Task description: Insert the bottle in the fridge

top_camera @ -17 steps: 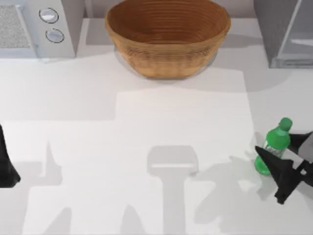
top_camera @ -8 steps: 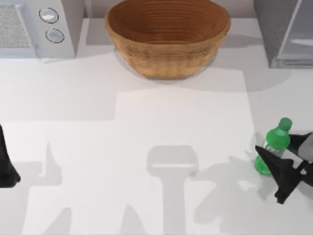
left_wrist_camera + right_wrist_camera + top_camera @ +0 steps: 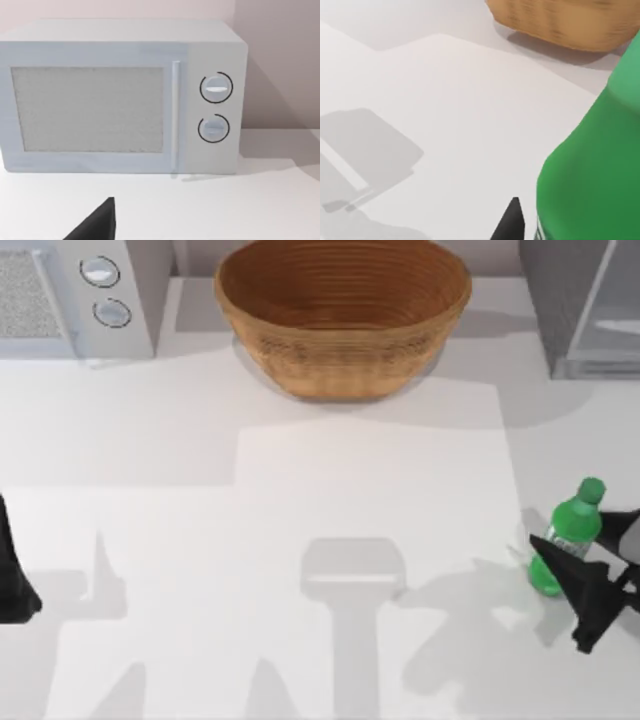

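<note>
Right claw (image 3: 592, 558) closed around the bottle (image 3: 565, 537) near the right edge of the worktop (image 3: 330, 540).

The green bottle leans slightly, its cap (image 3: 591, 489) pointing toward the far right, with one dark finger crossing its lower body and the other behind it at the picture's edge; in the right wrist view the bottle (image 3: 595, 165) stands large and close, a black fingertip (image 3: 511, 221) just beside it. The fridge (image 3: 580, 305) stands at the far right corner, well apart from the bottle. A woven basket (image 3: 342, 315) sits at the far middle and a microwave (image 3: 75, 295) at the far left. The left arm (image 3: 12, 575) rests parked at the left edge, and I cannot tell how its claw stands.
</note>
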